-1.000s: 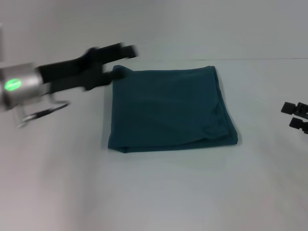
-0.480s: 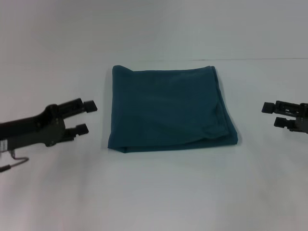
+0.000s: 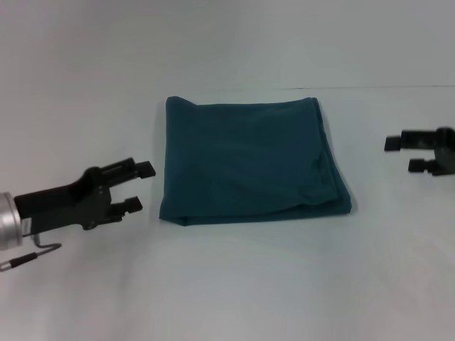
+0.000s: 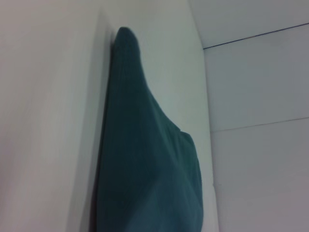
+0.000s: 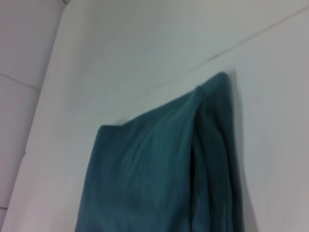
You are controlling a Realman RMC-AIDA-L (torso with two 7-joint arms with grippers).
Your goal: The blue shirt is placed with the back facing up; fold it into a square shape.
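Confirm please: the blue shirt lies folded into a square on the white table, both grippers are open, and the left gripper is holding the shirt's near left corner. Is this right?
Not quite. The left gripper holds nothing: the head view shows it open and apart from the blue shirt, beside its left edge. The rest stands: the shirt lies folded into a rough square on the white table, and the right gripper is open too, off to the right.

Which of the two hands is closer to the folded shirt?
The left hand. It sits just beside the blue shirt, while the right hand waits farther off.
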